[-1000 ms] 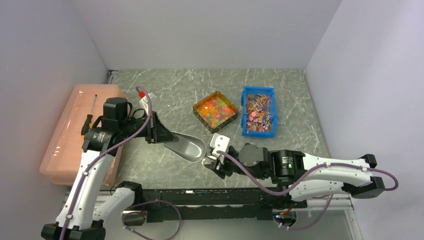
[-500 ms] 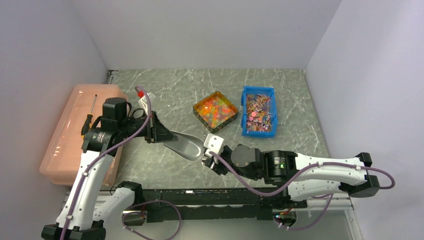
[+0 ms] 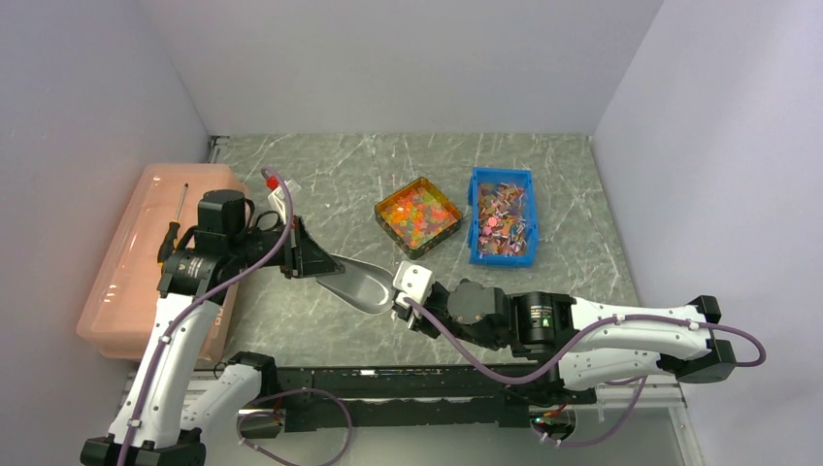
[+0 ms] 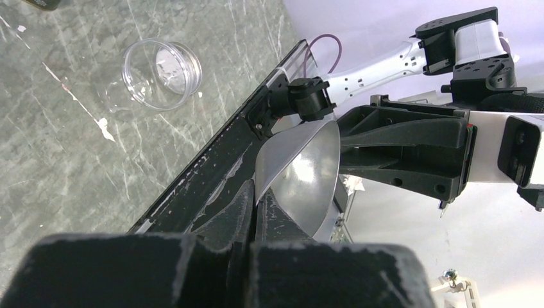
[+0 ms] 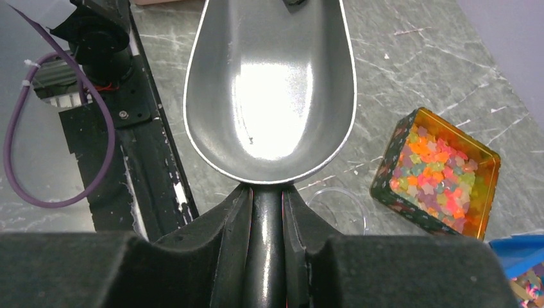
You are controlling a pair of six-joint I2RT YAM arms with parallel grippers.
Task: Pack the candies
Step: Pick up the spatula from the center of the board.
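The candies (image 3: 417, 213) fill a square orange tin (image 3: 449, 226) at mid table; they also show in the right wrist view (image 5: 441, 177). An empty metal scoop (image 3: 367, 282) hangs above the table in front of the tin. My left gripper (image 3: 315, 260) is shut on the scoop's thin rim (image 4: 266, 168). My right gripper (image 3: 400, 303) is shut on the scoop's dark handle (image 5: 266, 231), and the bowl (image 5: 269, 90) points away from it. A clear round dish (image 5: 340, 204) lies on the table below the scoop; it also shows in the left wrist view (image 4: 161, 74).
A blue bin (image 3: 476, 254) of mixed pieces stands right of the tin. A translucent orange box (image 3: 126, 262) holding a screwdriver (image 3: 176, 225) sits at the left edge. A black rail (image 3: 388, 374) runs along the near edge. Walls close in on three sides.
My right arm has moved left, bringing its gripper up to the scoop's handle end. The left arm and the scoop have stayed in place.
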